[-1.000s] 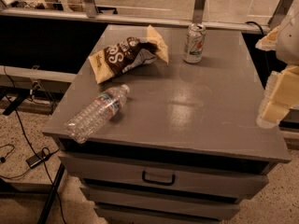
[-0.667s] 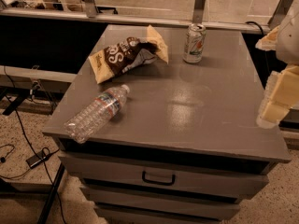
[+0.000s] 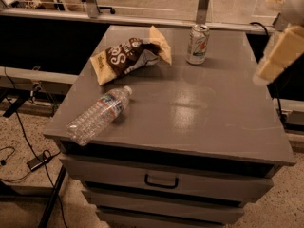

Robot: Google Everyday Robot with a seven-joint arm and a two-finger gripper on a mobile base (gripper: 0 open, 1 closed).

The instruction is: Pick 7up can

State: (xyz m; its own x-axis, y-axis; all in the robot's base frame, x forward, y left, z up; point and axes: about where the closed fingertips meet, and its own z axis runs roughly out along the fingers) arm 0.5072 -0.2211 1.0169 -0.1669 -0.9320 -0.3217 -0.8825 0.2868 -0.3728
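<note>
Items you had in view, all on or around one grey drawer cabinet (image 3: 209,118):

1. 7up can (image 3: 198,43): stood upright on the far part of the cabinet top, right of centre, silver pull-tab end up. It was apart from everything else.
2. Chip bag (image 3: 129,56): brown and yellow, crumpled, lay just left of the can with a gap between them.
3. Water bottle (image 3: 99,114): clear plastic, lay on its side near the front-left edge. Its cap pointed toward the chip bag, which it did not touch.
4. Gripper (image 3: 279,56): cream-coloured, hung at the right edge of your view above the cabinet's right side, well apart from the can. You could not tell whether it was open or closed, and no object showed in it.
5. Drawer handle (image 3: 161,181): dark, on the top drawer front.
6. Cables (image 3: 19,151): lay on the speckled floor (image 3: 28,203) at the left.
</note>
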